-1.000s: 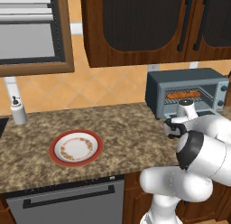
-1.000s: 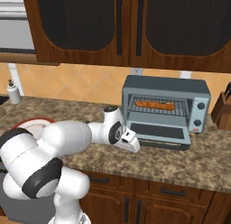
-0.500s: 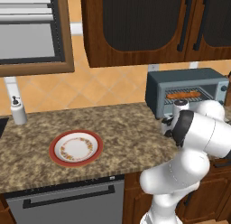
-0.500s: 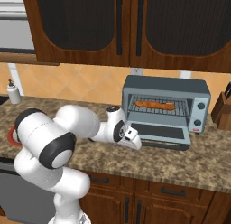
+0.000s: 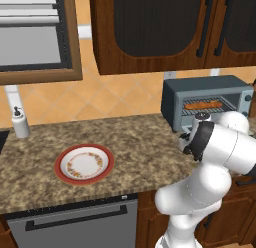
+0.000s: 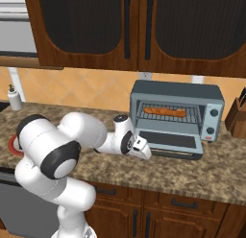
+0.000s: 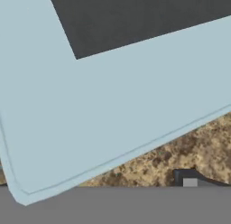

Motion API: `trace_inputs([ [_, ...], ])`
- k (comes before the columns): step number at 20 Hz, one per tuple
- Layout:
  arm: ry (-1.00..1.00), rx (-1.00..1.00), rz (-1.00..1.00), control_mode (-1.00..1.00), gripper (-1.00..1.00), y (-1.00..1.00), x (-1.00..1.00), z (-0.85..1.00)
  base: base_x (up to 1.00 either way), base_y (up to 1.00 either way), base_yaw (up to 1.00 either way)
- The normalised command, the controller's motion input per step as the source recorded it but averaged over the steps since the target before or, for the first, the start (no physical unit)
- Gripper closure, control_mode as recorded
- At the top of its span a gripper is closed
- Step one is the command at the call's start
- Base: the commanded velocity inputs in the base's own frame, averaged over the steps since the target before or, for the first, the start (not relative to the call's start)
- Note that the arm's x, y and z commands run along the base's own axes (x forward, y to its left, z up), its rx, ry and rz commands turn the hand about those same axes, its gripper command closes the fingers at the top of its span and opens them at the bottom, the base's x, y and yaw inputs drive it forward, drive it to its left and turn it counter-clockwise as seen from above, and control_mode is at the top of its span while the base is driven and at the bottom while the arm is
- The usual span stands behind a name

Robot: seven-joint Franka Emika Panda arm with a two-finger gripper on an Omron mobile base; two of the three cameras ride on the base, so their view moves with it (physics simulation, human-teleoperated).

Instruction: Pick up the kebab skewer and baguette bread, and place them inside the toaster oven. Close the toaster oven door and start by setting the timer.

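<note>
Over the last second the white arm has folded its elbow in and carried the end effector (image 6: 146, 152) down to the left front corner of the lowered grey-blue, dark-glass toaster oven door (image 6: 169, 142). The red-rimmed plate (image 5: 84, 163) on the speckled granite bench (image 5: 135, 147) sits bare at left. The orange-brown baguette bread (image 6: 165, 111) lies on the rack of the boxy grey-blue toaster oven (image 6: 178, 112); the skewer I cannot make out. Fingers spread wide, holding nothing; closing the door looks next.

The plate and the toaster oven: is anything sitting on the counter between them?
No. In the left base view the counter between the plate and the toaster oven is bare speckled stone.
</note>
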Motion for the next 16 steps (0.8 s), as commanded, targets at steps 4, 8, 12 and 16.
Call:
trace_inputs([
  [4,-0.11,0.0,0.02,-1.0,-1.0,0.0,-0.27,-0.12,0.0,0.0,0.0],
  [8,-0.06,0.0,0.05,-1.0,-1.0,0.02,-0.02,-0.2,0.0,0.0,0.0],
  [12,-0.02,0.0,0.11,-1.0,-1.0,0.06,0.04,-0.02,0.0,0.0,0.0],
  [16,-0.08,0.0,0.09,-1.0,-1.0,0.0,0.52,-0.01,0.0,0.0,0.0],
])
